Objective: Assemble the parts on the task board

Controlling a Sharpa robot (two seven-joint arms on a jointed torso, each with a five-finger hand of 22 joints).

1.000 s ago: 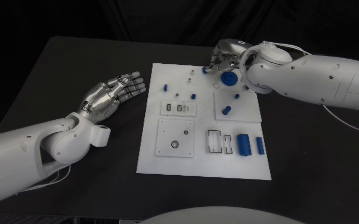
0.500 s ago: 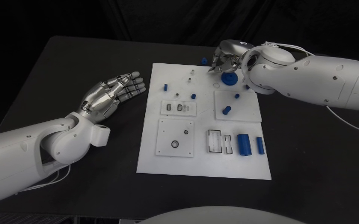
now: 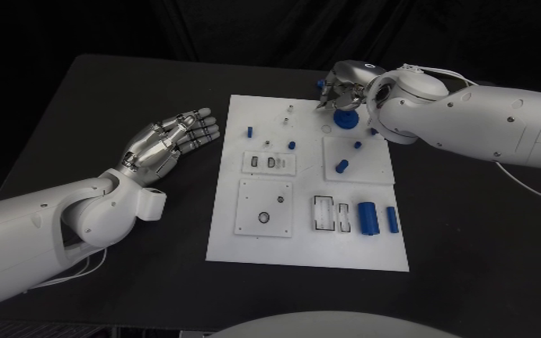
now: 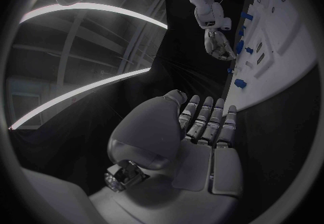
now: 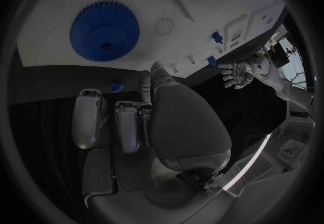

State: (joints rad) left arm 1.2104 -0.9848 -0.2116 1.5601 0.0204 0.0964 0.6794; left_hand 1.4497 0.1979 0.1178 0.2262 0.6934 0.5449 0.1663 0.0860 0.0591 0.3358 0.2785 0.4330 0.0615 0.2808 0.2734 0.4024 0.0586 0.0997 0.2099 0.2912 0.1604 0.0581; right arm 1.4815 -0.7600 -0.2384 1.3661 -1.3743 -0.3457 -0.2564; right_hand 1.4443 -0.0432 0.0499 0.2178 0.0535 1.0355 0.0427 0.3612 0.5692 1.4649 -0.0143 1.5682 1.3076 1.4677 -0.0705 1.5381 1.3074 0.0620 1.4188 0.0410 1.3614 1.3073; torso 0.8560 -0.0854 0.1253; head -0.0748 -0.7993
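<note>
Now the right hand [image 3: 338,91] is at the task board's [image 3: 304,256] far edge, with a small blue part lying on the table beyond it, while the left hand [image 3: 169,141] waits released.

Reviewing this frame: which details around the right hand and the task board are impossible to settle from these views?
- Head view: the right hand is bunched over the board's far edge; it partly hides the small blue part on the table beyond.
- Right wrist view: that part is too small to identify.
- Head view: the tiny pieces near the task board's far edge are too small to name.
- Left hand: open, nothing hidden.
</note>
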